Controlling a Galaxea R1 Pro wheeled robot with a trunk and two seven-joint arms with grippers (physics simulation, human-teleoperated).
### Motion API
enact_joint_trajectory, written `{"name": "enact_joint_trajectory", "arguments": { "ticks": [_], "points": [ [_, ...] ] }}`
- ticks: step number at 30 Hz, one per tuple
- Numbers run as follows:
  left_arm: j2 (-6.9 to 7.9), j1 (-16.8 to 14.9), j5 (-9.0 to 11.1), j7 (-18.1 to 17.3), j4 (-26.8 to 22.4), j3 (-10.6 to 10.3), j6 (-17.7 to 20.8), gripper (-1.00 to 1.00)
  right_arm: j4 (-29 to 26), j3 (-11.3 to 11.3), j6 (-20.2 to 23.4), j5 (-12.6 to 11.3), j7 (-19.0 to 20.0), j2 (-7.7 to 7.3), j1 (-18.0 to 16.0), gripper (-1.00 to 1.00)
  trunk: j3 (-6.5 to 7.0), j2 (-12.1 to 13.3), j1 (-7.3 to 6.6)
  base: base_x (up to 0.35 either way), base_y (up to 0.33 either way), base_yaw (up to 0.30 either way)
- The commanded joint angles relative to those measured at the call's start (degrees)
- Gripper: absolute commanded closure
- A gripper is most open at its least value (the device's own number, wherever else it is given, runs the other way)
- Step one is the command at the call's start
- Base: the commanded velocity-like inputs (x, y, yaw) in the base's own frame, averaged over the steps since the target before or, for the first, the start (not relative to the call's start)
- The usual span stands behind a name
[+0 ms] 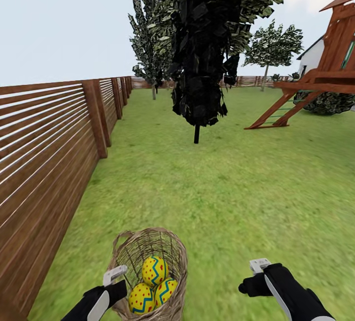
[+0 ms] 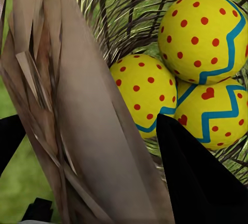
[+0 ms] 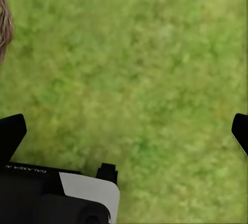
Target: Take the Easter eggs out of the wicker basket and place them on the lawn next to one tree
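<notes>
The wicker basket (image 1: 129,252) sits low and close in the head view, held up off the lawn (image 1: 222,188). Three Easter eggs lie in it: one on top (image 1: 155,270), two below (image 1: 142,298) (image 1: 166,290). My left gripper (image 1: 118,281) is at the basket's left rim. In the left wrist view its jaws straddle the woven wall (image 2: 88,105), one finger (image 2: 201,182) inside by the eggs (image 2: 142,92) (image 2: 206,33) (image 2: 219,113), the other outside, closed on the wall. My right gripper (image 1: 254,276) hangs open over bare grass (image 3: 129,69) to the basket's right. The thick-trunked tree is out of view.
A brown slatted fence (image 1: 49,138) runs along the left. A dark narrow cypress-like tree (image 1: 199,64) stands ahead in the middle of the grass, with thin-trunked leafy trees (image 1: 271,45) behind. The wooden playset (image 1: 320,79) and white house (image 1: 311,57) are at the right.
</notes>
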Motion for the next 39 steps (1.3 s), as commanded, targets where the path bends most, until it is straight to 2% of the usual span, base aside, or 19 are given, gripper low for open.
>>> {"name": "enact_joint_trajectory", "arguments": {
  "ticks": [1,3,6,11,12,23,39],
  "points": [
    [0.32,-0.03,0.92,-0.05,-0.48,0.41,0.70,1.00,-0.41,-0.11,-0.08,-0.30,0.40,-0.40,-0.02,-1.00,-0.10,-0.08,0.05,0.000,0.000,0.000],
    [0.97,-0.02,1.20,-0.67,-1.19,0.30,0.25,1.00,-1.06,-0.76,-0.73,-0.23,0.17,-1.05,-0.04,-1.00,-0.10,-0.08,0.05,0.000,0.000,0.000],
    [1.97,-0.02,0.09,0.45,-2.28,0.19,-0.66,1.00,-2.02,0.23,-1.70,0.03,0.07,-2.02,-0.04,-1.00,-0.10,-0.08,0.05,0.000,0.000,0.000],
    [3.63,0.00,0.40,-0.16,-2.57,0.18,-2.19,1.00,-3.63,0.48,-3.32,0.40,-0.08,-3.64,-0.04,-1.00,-0.10,-0.08,0.05,0.232,0.011,0.000],
    [5.86,-0.02,0.56,-0.61,-2.56,0.19,-3.95,1.00,-5.67,0.53,-5.35,0.50,-0.08,-3.73,-0.03,-1.00,-0.10,-0.08,0.05,0.339,0.000,0.000],
    [5.68,-0.02,0.54,-0.50,-2.63,0.27,-3.95,1.00,-5.64,0.61,-5.13,0.19,-0.02,-3.97,-0.03,-1.00,-0.10,-0.08,0.05,0.339,0.000,0.057],
    [5.16,-0.01,0.48,-0.53,-2.55,0.01,-2.63,1.00,-4.61,1.02,-4.47,0.68,-0.04,-3.58,-0.04,-1.00,-0.20,-0.08,0.05,0.339,0.000,0.028]
  ]
}}
